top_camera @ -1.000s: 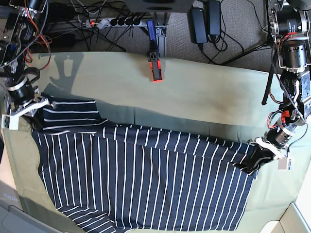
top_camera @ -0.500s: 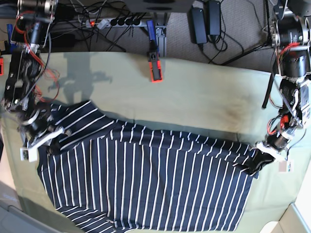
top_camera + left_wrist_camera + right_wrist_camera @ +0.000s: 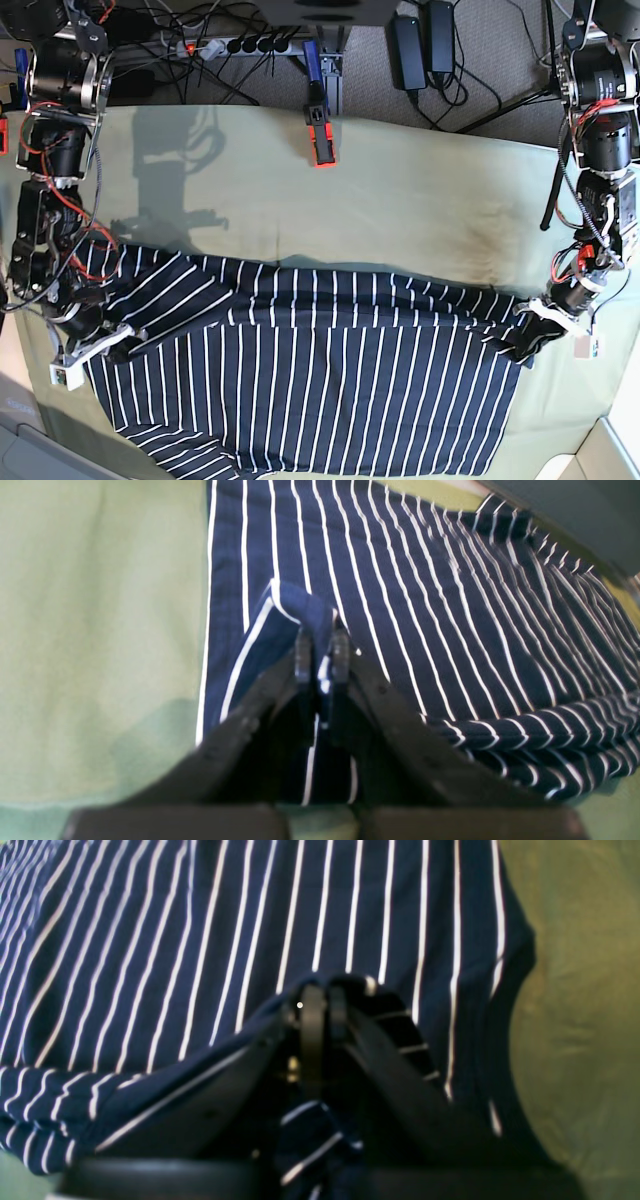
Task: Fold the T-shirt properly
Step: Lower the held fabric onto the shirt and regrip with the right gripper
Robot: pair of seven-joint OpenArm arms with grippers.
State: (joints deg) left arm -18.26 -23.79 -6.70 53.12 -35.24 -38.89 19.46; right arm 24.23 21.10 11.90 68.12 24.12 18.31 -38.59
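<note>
Currently the T-shirt (image 3: 320, 370) is lying spread across the olive-green cloth (image 3: 400, 200) that is covering the counter, its striped body filling the lower half of the base view, with no containers showing anywhere. The left end effector (image 3: 320, 650) is pinching a raised fold of the shirt's edge between closed fingers, at the right of the base view (image 3: 530, 335). The right end effector (image 3: 320, 1005) is likewise clamping a bunched fold of striped fabric, at the left of the base view (image 3: 95, 345). Compared with a second ago, the right end effector is sitting lower and nearer the front edge, and the sleeve it is gripping is being drawn down over the shirt's body. The left end effector is holding almost the same spot. An orange-and-black clamp (image 3: 320, 135) is resting at the counter's far edge.
</note>
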